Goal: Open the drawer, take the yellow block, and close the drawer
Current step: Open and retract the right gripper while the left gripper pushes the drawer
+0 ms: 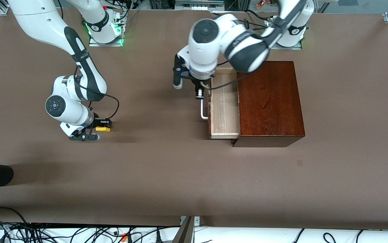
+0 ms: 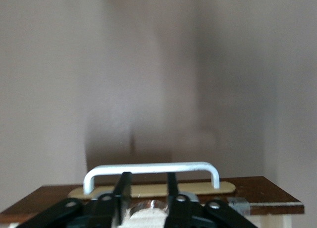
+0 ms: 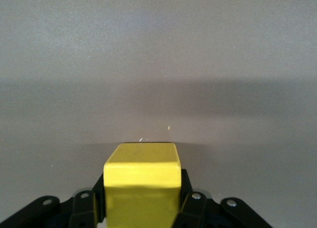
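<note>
The block [image 1: 102, 129] sits between the right gripper's [image 1: 103, 129] fingers, low over the bare table [image 1: 167, 175] toward the right arm's end, well apart from the box [image 1: 268, 101]. In the right wrist view the fingers [image 3: 190, 200] flank it on both sides; whether they press it or have just slackened, and whether it rests on the table, I cannot tell.

The drawer [image 1: 224, 108] stands pulled out of the box, its tray showing nothing inside. The left gripper [image 1: 199, 96] is at the handle [image 1: 203, 111], its fingers [image 2: 122, 188] side by side along the bar's length and about half open, so it is not closed around the bar.

The step in hand seems to be closing the drawer. To do it well, the left arm should push straight along the tray's line of travel, keeping its fingers centred on the bar so the tray does not skew and bind, and stop when the front meets the box.

The block is a small, bright yellow cube with plain faces and clean edges. The drawer has a pale wood tray, a dark reddish front and a white bar handle.
</note>
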`<state>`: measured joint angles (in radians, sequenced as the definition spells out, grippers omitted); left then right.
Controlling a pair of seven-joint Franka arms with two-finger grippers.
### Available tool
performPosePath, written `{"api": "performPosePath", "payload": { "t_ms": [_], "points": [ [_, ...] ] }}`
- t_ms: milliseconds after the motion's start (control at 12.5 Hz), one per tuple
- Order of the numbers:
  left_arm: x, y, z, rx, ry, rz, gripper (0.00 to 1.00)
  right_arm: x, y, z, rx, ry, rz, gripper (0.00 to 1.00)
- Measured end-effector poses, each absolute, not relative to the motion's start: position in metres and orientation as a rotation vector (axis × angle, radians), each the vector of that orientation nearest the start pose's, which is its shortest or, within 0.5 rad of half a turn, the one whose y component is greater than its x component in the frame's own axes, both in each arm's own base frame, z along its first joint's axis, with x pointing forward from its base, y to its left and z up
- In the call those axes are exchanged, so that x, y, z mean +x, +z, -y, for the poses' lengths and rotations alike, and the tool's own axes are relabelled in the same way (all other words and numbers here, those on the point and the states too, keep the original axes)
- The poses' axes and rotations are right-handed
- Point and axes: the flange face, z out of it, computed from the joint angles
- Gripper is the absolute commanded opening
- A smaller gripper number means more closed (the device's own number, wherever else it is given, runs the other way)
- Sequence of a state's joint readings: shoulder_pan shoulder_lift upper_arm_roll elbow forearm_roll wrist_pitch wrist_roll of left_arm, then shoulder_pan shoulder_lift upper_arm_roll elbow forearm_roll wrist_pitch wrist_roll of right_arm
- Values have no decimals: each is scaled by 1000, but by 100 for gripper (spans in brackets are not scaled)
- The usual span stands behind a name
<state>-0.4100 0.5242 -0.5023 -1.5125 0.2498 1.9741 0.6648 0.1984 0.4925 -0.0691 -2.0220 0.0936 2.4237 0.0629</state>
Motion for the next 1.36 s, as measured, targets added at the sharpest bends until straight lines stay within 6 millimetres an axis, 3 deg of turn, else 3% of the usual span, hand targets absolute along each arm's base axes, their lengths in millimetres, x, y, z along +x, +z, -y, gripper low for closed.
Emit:
{"api": "performPosePath", "payload": {
  "t_ms": [160,241,401,641,882,1122,1363],
  "points": [
    [472,349,508,-2073,71,-2401,0,592,203,-78,-3120,115,1,100],
    [467,330,516,-2029,82,-2459,0,598,218,-78,-3117,69,4,100],
    [462,305,524,-2002,96,-2503,0,608,269,-79,-3103,-24,7,100],
    [473,298,513,-1960,121,-2485,0,602,387,-80,-3078,1,25,100],
    [488,297,490,-1983,230,-2449,0,578,500,-67,-3057,2,50,100],
    [499,293,459,-1962,427,-2441,0,549,570,-61,-3047,29,75,100],
    [510,290,433,-1973,528,-2421,0,543,609,-59,-3071,53,97,100]
  ]
}}
